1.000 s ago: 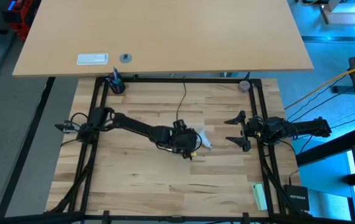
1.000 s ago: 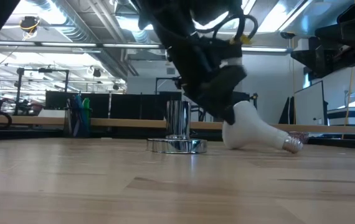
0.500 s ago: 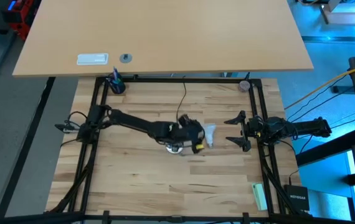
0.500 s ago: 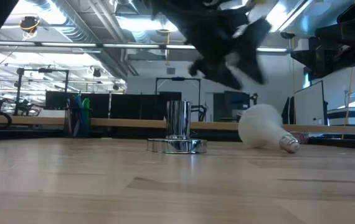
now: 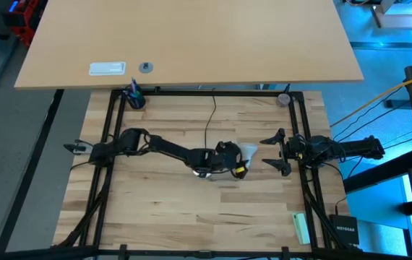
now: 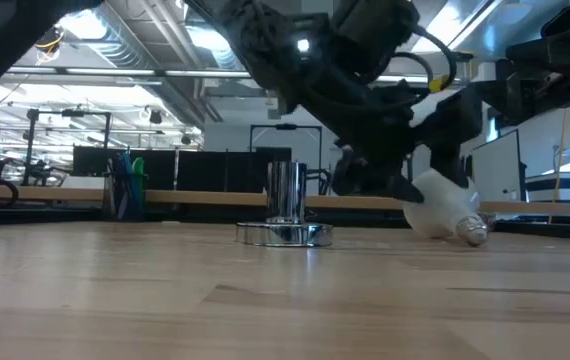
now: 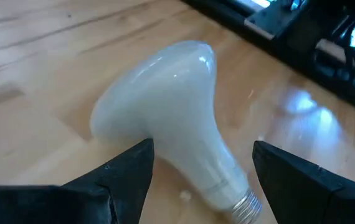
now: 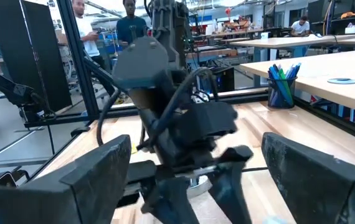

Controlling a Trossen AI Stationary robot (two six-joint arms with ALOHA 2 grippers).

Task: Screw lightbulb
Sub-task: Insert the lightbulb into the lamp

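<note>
The frosted white lightbulb (image 7: pixel 165 106) lies on its side on the wooden table, its silvery screw base (image 6: pixel 475 232) pointing to the table's near edge; it also shows in the high view (image 5: pixel 248 153). My left gripper (image 7: pixel 202 155) is open and low over the bulb, one finger on either side of its neck; I cannot tell whether they touch it. The shiny metal socket disc (image 6: pixel 285 233) with its upright chrome cylinder stands just left of the bulb, mostly under my left arm in the high view. My right gripper (image 5: pixel 272 152) waits open at the table's right edge.
The socket's thin black cord (image 5: pixel 212 119) runs to the far edge. A cup of pens (image 5: pixel 134 97) stands at the far left corner, and a pale green object (image 5: pixel 301 227) lies at the near right. Black frame rails (image 5: pixel 303 130) border the table. People stand in the room beyond (image 8: pixel 131 25).
My left gripper has risen off the bulb's globe, gone toward the table's right edge, turned, and come down again over the bulb's neck. The bulb, still on its side, has shifted a little toward the table's right edge.
</note>
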